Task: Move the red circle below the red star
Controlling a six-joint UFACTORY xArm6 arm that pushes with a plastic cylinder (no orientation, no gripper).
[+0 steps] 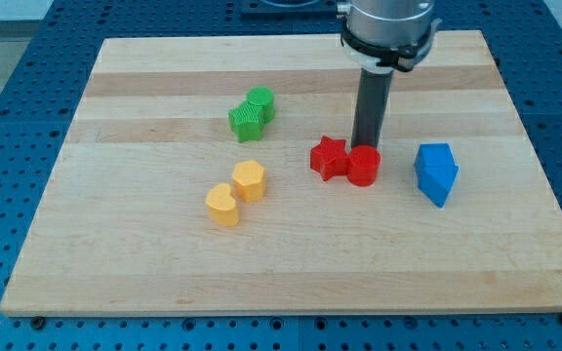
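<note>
**Q:** What sits nearest the camera?

**A:** Two yellow plastic blocks on the pale wooden board [291,273]. The yellow heart-shaped block [222,206] is the nearer; the second yellow block [249,180], roughly hexagonal, stands just beside it, up and to the right, touching or nearly so.

**Q:** And the task's pieces?

**A:** Mid-board, right of centre. The red plastic star [328,157] and the red plastic circle [363,166] stand side by side and touching, star on the left, circle on the right. The circle is level with the star, perhaps a shade nearer the camera, not below it.

**Q:** Where are you?

**A:** My dark rod comes down from the far edge of the board. My tip [365,147] is at the far side of the red circle, right against it as far as I can tell; the circle's top hides the very end.

**Q:** Is your gripper spread or closed?

**A:** I carry none, only the rod, so nothing is spread, pressed or pinched.

**Q:** What else is on the board?

**A:** Two green plastic blocks [252,112], pressed together, far and left of the star; their shapes are hard to read. Two blue plastic blocks [436,173], also touching, angular in shape, stand near the circle's right, apart from it. The board lies on a blue perforated table [8,146].
</note>
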